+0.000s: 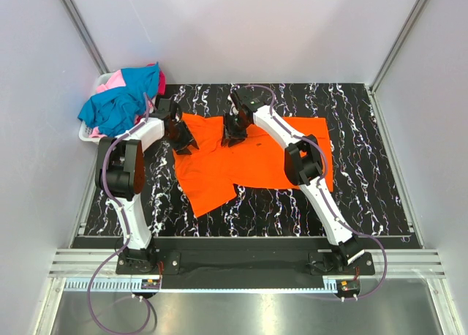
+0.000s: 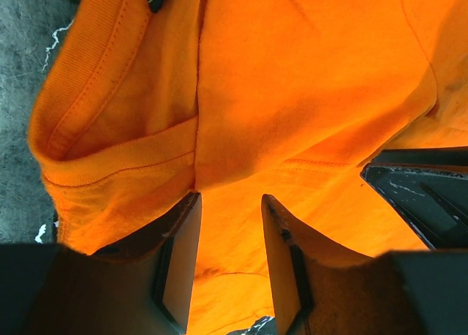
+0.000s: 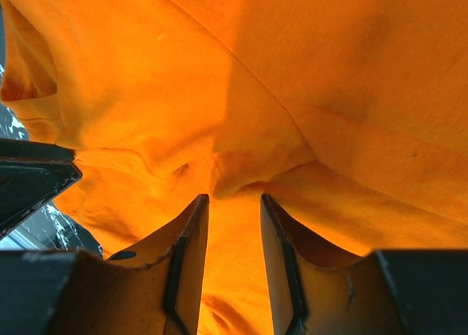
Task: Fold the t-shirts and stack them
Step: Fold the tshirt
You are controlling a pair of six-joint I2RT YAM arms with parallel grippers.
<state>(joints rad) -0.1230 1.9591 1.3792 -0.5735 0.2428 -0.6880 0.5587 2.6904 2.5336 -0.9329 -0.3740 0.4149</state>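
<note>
Orange t-shirt [image 1: 248, 163] lies spread across the middle of the black marbled table [image 1: 365, 196], one sleeve pointing to 7 o'clock. Left gripper [image 2: 230, 200] is part open over the cloth beside the collar, at the shirt's 10 o'clock; right gripper [image 3: 234, 200] is part open at a puckered fold at its 12 o'clock. Teal and pink t-shirts [image 1: 117, 104] heap in the white basket [image 1: 86, 132] at the table's 10 o'clock.

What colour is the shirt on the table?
The t-shirt is bright orange, clearest in the top external view.
</note>
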